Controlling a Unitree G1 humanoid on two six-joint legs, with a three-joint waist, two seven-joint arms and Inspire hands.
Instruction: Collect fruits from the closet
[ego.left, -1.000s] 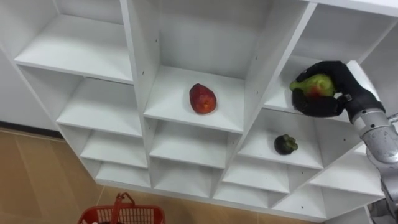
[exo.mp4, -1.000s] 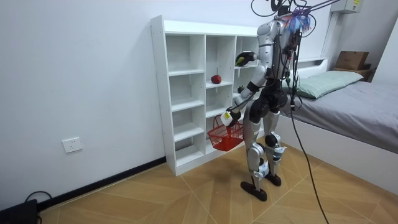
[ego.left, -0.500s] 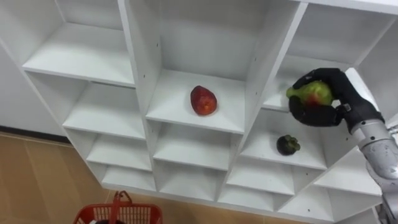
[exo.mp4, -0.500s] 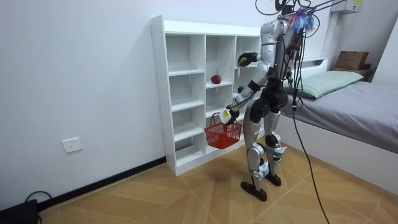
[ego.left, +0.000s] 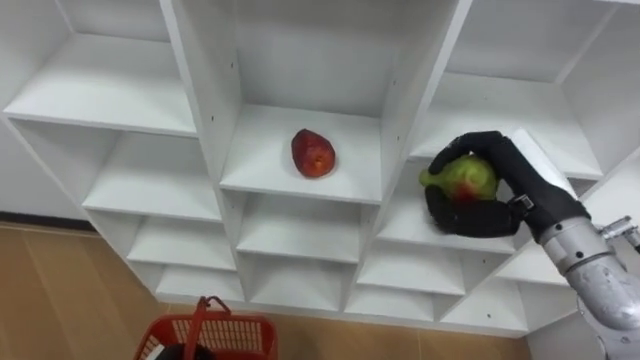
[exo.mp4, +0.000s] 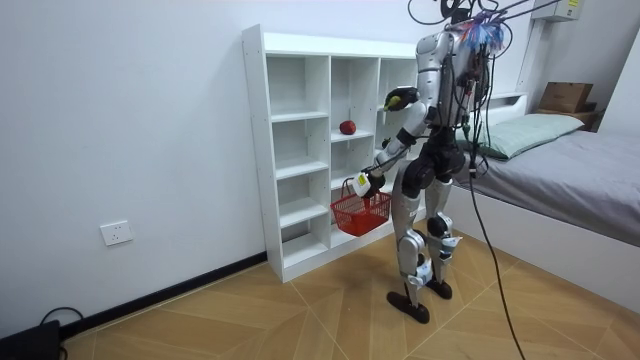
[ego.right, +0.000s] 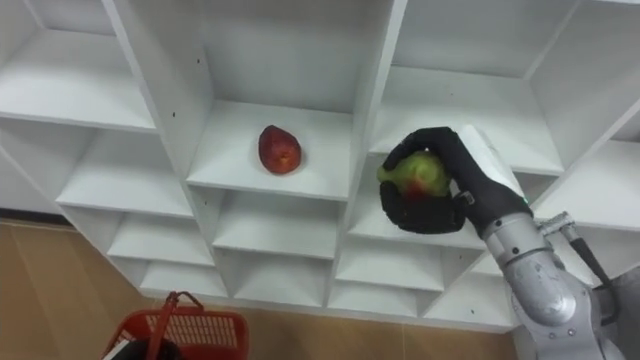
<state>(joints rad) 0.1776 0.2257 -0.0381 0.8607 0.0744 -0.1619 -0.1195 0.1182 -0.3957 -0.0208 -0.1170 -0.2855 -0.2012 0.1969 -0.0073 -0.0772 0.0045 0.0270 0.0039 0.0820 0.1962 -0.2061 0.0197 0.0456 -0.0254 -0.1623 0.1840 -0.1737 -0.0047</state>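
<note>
Two fruits are in sight. The first, a green fruit (ego.left: 463, 180) with a reddish patch, is in the robot's right hand (ego.left: 510, 185). The black fingers curl over its top and the thumb closes beneath it, so the fruit is firmly enclosed and rests on no shelf. The hand holds it level with the second shelf of the right-hand column of the white closet (ego.left: 408, 90). Whether it is just inside that compartment or slightly in front of it cannot be settled from the eye views.

The second, a red fruit (ego.left: 313, 153), lies on a shelf in the closet's middle column. It sits near the centre of its board, apart from both side walls and well to the left of the held fruit. Nothing touches it.

A red basket (ego.left: 235, 325) shows at the lower edge of the eye views, below the closet's left and middle columns and above the wooden floor (ego.left: 60, 290), with one handle standing upright. In the room view it hangs by its handle from the left hand (exo.mp4: 364, 183), which is closed on the handle, clear of the floor and in front of the lower shelves.

The robot stands upright on both feet facing the closet. Its right arm is raised to the upper shelves and its left arm is lowered. A bed (exo.mp4: 590, 160) stands behind it at the room view's right.
</note>
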